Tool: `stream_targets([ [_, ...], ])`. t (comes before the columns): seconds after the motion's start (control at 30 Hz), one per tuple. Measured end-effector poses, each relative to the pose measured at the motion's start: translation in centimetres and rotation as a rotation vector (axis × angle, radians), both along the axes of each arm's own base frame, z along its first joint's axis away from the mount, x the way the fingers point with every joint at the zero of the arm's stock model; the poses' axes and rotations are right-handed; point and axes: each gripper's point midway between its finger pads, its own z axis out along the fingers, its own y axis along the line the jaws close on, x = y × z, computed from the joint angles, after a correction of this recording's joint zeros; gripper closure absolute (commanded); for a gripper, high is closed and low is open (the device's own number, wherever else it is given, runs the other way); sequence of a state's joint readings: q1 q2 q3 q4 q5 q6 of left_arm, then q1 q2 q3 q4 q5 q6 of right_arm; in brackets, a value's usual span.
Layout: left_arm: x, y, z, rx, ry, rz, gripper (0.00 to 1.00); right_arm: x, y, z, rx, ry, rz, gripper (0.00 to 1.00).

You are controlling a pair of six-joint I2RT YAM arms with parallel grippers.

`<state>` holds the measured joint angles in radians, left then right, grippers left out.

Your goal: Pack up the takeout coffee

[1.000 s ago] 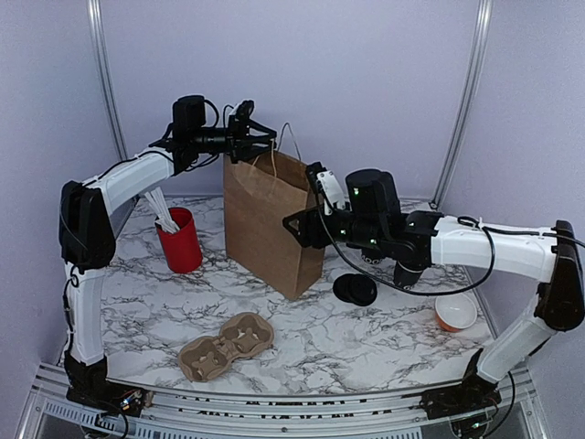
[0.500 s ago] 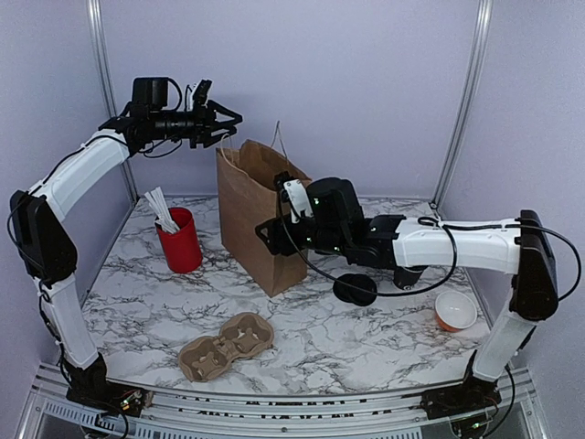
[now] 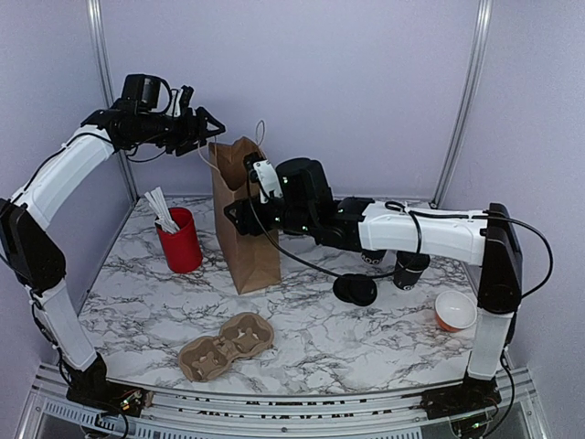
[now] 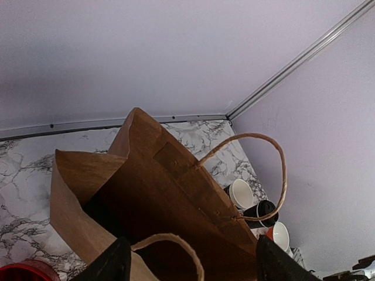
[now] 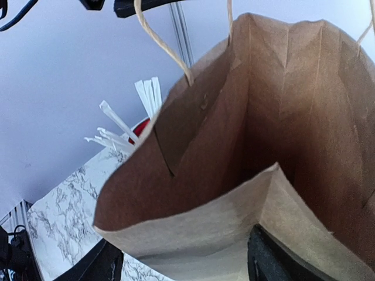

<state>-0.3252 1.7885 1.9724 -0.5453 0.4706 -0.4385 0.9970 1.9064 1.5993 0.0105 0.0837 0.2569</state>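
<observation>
Your left gripper [image 4: 190,263] and right gripper [image 5: 184,266] both stand apart at the mouth of the paper bag [image 3: 245,229], so you seem to be readying it; next, fetch the takeout coffee [image 3: 410,271] at its 3 o'clock.

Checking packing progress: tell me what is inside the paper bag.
Only the bag's bare brown inner walls show, in both wrist views; no cup is visible in it. Its bottom cannot be seen: the near wall and deep shadow cover it.

The right arm [image 3: 430,233] partly hides the takeout coffee [image 3: 409,273].
</observation>
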Motion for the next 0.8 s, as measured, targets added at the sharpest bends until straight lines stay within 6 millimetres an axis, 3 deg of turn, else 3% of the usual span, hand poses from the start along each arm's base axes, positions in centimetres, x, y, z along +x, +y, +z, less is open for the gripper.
stream_targets([
  [0.27, -0.8, 2.6, 2.5, 0.072, -0.094, 0.109, 0.25, -0.2, 1.3, 0.8, 0.003, -0.004, 0.030, 0.29],
  [0.6, -1.1, 3.4, -0.3, 0.137, -0.049, 0.138, 0.29, -1.4, 0.9, 0.4, -0.030, 0.021, 0.045, 0.25],
  [0.8, -2.4, 3.0, 0.2, 0.145, -0.071, 0.114, 0.32, -2.4, -0.7, 2.2, -0.015, 0.024, 0.041, 0.22],
])
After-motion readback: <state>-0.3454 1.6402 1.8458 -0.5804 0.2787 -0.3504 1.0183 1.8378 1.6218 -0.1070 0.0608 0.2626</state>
